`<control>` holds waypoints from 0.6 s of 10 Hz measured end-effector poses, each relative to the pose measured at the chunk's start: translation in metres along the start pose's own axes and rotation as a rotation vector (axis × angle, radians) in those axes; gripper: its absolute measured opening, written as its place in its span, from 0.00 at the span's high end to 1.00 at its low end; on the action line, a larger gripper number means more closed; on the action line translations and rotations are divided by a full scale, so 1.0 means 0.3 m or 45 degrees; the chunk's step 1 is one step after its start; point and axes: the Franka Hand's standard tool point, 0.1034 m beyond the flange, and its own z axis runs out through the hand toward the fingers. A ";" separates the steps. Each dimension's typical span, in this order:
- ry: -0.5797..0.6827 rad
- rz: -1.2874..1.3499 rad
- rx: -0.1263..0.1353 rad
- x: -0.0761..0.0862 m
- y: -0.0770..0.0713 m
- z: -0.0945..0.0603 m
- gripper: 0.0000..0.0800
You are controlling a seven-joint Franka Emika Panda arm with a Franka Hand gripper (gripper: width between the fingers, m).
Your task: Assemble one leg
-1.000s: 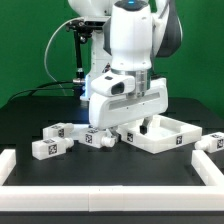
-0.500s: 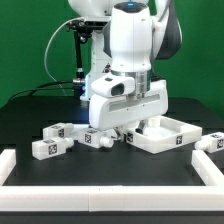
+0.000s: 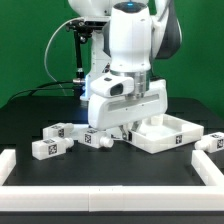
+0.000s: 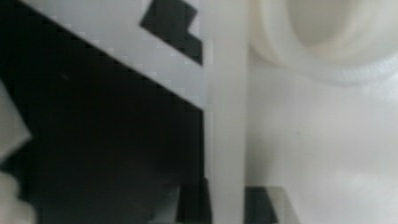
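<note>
Desk [image 3: 30, 112]: black surface carrying all parts, ext. view.

Arm [image 3: 130, 40]: white, centre of ext. view, wrist pointing straight down, low over the parts.

Panel [image 3: 160, 143]: large flat white square w/ raised rim, on the desk at ext. view's right of centre, partly under the arm's wrist.

Leg [image 3: 98, 138]: small white tagged block lying flat on the desk, just beside the panel on ext. view's left.

Claw [image 3: 128, 127]: down at part level, at the panel's near corner. The leg lies just beside it, toward ext. view's left. The two do not touch.

Claw opening: fingertips visible below the hand body in ext. view and the wrist view is blurred. It stands nearly shut, on the panel's rim.
</note>
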 end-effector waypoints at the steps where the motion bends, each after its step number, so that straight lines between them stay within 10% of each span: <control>1: -0.001 0.083 -0.002 -0.005 0.003 -0.083 0.94; 4: -0.079 0.414 0.000 0.029 0.063 -0.220 0.94; 6: -0.069 0.435 0.015 0.058 0.079 -0.204 0.94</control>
